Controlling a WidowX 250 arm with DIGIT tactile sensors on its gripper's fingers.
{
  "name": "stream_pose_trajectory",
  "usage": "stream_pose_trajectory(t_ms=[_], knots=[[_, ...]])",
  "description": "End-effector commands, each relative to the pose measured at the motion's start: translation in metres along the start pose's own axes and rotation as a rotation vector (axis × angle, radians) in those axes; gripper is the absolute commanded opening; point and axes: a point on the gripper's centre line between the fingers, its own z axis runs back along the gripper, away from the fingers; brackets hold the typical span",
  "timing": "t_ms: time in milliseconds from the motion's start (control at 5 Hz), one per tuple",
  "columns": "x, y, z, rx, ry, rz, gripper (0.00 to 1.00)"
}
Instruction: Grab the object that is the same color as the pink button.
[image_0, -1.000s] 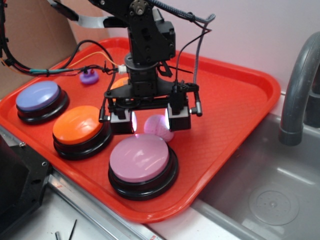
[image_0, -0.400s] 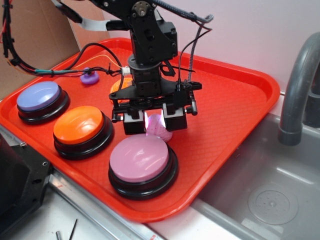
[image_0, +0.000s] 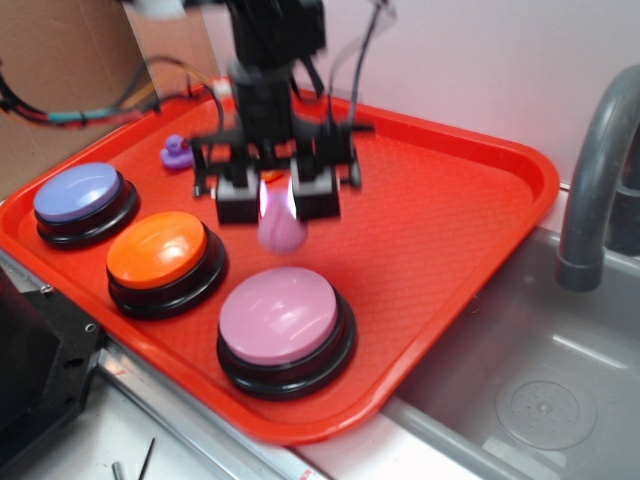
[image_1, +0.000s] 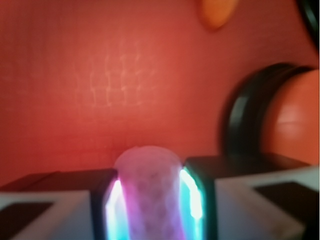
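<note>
Exterior view: the pincer (image_0: 278, 205) grips the pink ball (image_0: 281, 231) above the red tray (image_0: 450, 230), behind the pink button (image_0: 279, 315). Wrist view: the ball (image_1: 149, 187) sits squeezed between lit pads (image_1: 114, 202); a steady squeeze should prevent slipping.

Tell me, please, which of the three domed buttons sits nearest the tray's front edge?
The pink-mauve domed button on its black base; the orange domed button and blue-purple domed button sit farther back-left.

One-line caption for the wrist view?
End effector shut on the pink dimpled ball above the red tray.
</note>
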Motion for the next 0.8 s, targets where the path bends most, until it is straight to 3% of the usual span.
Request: stream_pose_trajectory(t_ms=[0, 200, 400, 600], knots=[[0.012, 0.003, 0.113, -0.226, -0.071, -0.189, 0.0], [0.019, 0.009, 0.156, -0.251, -0.051, -0.197, 0.0], [0.026, 0.012, 0.167, -0.254, -0.067, -0.16, 0.0], [0.046, 0.0, 0.15, -0.155, -0.017, -0.089, 0.0]])
